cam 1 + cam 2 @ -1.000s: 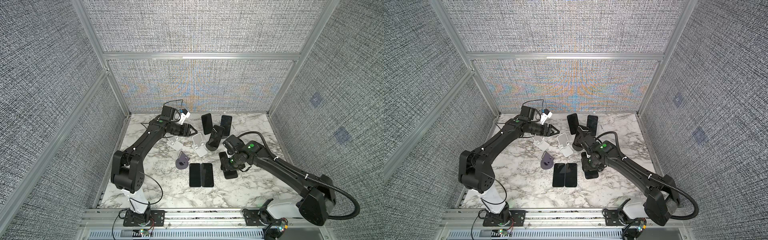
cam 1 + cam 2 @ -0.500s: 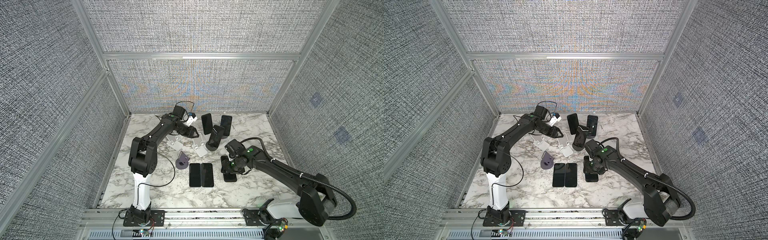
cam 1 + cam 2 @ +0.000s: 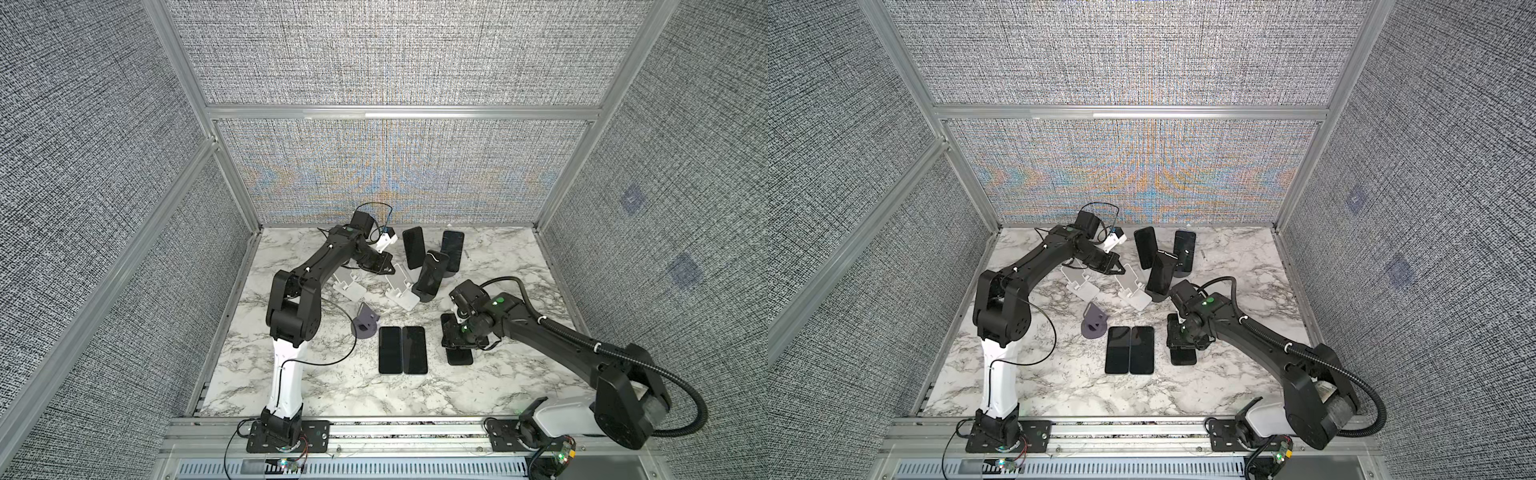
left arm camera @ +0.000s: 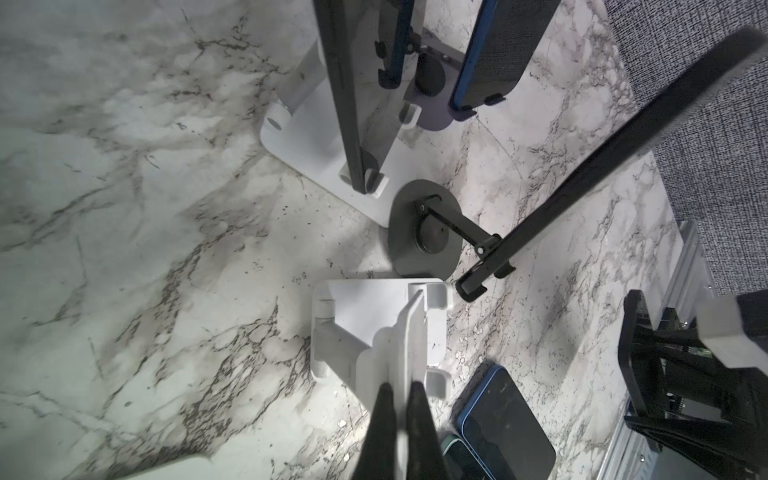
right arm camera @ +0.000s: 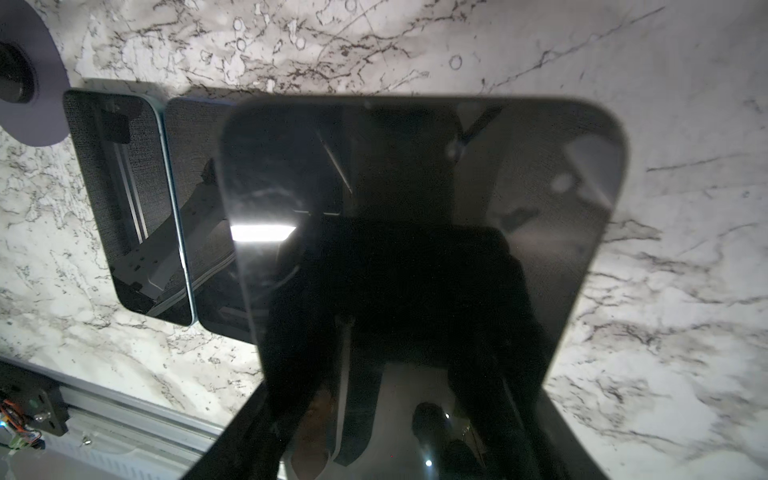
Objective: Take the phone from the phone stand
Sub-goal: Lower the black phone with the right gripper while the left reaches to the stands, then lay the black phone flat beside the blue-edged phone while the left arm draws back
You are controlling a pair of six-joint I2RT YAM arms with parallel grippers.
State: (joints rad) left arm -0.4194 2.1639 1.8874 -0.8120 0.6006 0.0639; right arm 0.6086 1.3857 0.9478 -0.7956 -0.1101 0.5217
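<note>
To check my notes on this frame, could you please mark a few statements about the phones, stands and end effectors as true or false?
1. Two phones lie flat, side by side, on the marble table. True.
2. The left end effector is open and touches nothing. False: it is shut on the upright plate of a white stand.
3. The right end effector is shut on a dark phone. True.
4. The purple stand holds a phone. False: it is empty.
5. Every stand is empty. False: three phones are propped on stands at the back.
</note>
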